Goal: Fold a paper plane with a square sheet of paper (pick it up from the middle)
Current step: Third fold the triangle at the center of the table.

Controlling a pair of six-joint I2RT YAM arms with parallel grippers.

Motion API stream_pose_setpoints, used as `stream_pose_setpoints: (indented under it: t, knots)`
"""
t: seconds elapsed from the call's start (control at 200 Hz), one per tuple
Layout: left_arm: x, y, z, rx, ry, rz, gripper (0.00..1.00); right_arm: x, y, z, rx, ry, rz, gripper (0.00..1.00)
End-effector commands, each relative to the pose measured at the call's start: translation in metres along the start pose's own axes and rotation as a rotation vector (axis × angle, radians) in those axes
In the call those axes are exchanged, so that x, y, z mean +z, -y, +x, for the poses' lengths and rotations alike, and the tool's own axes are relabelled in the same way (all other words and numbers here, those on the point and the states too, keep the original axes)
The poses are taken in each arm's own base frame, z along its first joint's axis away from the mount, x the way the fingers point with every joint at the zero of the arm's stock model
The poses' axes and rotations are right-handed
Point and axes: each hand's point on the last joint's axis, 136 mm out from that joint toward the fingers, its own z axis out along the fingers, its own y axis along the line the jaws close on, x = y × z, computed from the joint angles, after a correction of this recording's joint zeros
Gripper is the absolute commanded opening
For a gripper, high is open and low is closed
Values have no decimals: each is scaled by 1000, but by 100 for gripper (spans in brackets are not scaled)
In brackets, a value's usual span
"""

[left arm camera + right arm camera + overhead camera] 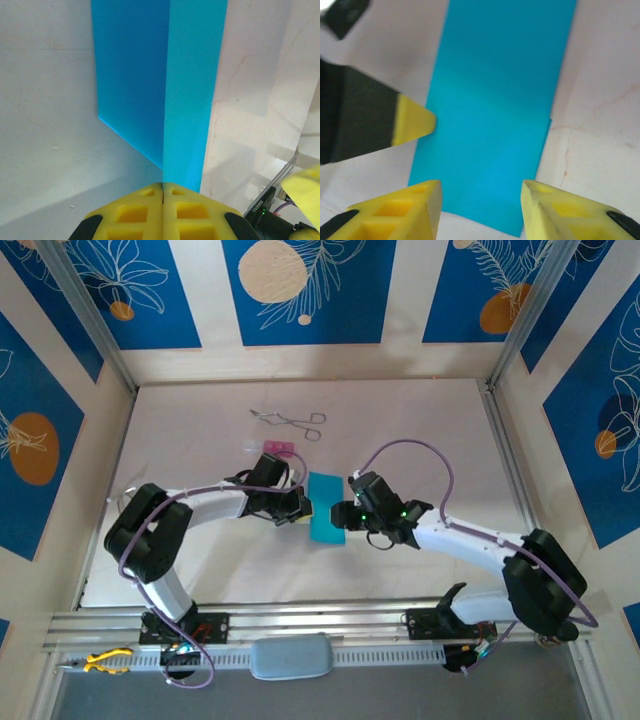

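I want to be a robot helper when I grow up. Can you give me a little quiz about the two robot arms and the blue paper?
1. True or false: the right gripper is shut.
2. What lies at the far side of the table? A) metal forceps B) a spoon C) a cup
3. Fill in: the left gripper pinches the ___ paper.
Key: 1 false, its jaws stand open over the paper. 2 A. 3 blue.

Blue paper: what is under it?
White table shows beside the folded blue paper, which lies on it; anything beneath the covered patch is hidden.
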Motion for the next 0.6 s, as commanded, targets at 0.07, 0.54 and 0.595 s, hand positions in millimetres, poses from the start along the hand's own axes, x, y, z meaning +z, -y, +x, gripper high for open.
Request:
stream_pose_setpoints:
  t: [0.07, 0.54, 0.595]
  knots:
    - [-4, 7, 0, -5, 14, 25, 0, -9, -3, -9, -301, 154, 60, 48]
    - [-6, 10, 0, -15, 20, 34, 0, -21, -45, 27, -710, 205, -117, 49]
    - [-6, 10, 0, -17, 18, 33, 0, -20, -48, 32, -746, 206, -127, 49]
